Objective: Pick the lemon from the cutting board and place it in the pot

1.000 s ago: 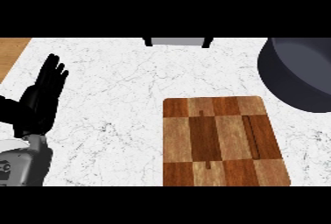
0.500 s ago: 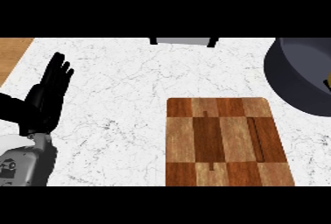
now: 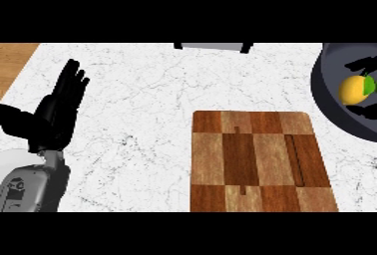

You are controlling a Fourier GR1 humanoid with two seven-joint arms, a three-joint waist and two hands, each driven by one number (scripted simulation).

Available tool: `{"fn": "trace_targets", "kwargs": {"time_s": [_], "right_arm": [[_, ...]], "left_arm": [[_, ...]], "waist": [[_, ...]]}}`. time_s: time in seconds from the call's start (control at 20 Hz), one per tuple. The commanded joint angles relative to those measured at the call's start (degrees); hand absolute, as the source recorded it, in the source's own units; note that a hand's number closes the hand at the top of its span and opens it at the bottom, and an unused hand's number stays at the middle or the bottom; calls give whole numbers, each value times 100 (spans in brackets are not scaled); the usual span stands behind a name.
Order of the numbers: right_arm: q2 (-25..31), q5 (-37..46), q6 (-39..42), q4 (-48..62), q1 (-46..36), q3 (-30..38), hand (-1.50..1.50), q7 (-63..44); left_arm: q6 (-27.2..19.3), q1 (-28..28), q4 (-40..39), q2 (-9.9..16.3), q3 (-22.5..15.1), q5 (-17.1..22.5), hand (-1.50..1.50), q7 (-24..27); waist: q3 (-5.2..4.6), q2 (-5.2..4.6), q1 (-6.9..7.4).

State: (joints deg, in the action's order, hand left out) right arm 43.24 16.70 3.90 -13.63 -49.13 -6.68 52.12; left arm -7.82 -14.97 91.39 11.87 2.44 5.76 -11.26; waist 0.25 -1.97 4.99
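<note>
We look steeply down on a white marble counter [image 3: 147,99] veined with fine grey lines; at its far left corner a strip of pale wooden surface [image 3: 15,62] shows, and at the far edge, near the middle, sits a grey object with dark ends [image 3: 213,46] that we cannot identify. A cutting board [image 3: 258,162] of checkered light and dark wood lies right of centre, its long side running from us toward the far edge, with a narrow groove along its right part and nothing resting on it. At the right edge a dark grey pot [image 3: 327,107] is cut off by the view. The lemon [image 3: 353,89] is over the pot's opening, within its rim, yellow, with a small green leaf on its right side; its long axis runs roughly up and down the view, tilted a little. Black fingers of the right hand [image 3: 361,63] show above the lemon and more dark shapes below it; they curl close about the fruit and seem to hold it, though the hand is mostly out of view. The left hand [image 3: 59,107] rests at the left side above its grey forearm [image 3: 33,187], fingers straight and close together, pointing toward the far edge, the thumb out to the left, holding nothing.
</note>
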Motion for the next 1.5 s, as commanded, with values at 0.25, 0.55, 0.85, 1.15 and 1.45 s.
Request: {"fn": "trace_targets", "kwargs": {"time_s": [0.25, 0.55, 0.85, 1.15, 1.45], "right_arm": [[-294, -646, 1875, 612, -131, 547, -150, 612], [89, -1208, 2840, 853, -449, 1062, -150, 36], [537, -1499, 3254, 870, -363, 1337, -150, -227], [931, -1610, 3755, 707, -285, 1408, -150, -509], [1073, -1688, 3835, 500, -136, 1443, -150, -694]], "left_arm": [[-25, -74, 143, 58, 36, -8, 0, -160], [20, -3, 109, 97, 164, 83, 0, -106], [-48, -90, 93, 18, 71, -8, 0, -98], [-34, 4, 73, -32, 63, 27, 0, -87], [-19, -55, 129, -24, 51, 34, 0, -111]], "waist": [[26, 20, -23], [22, 3, -8], [47, -64, -46], [58, -81, -43], [77, -109, -23]]}}
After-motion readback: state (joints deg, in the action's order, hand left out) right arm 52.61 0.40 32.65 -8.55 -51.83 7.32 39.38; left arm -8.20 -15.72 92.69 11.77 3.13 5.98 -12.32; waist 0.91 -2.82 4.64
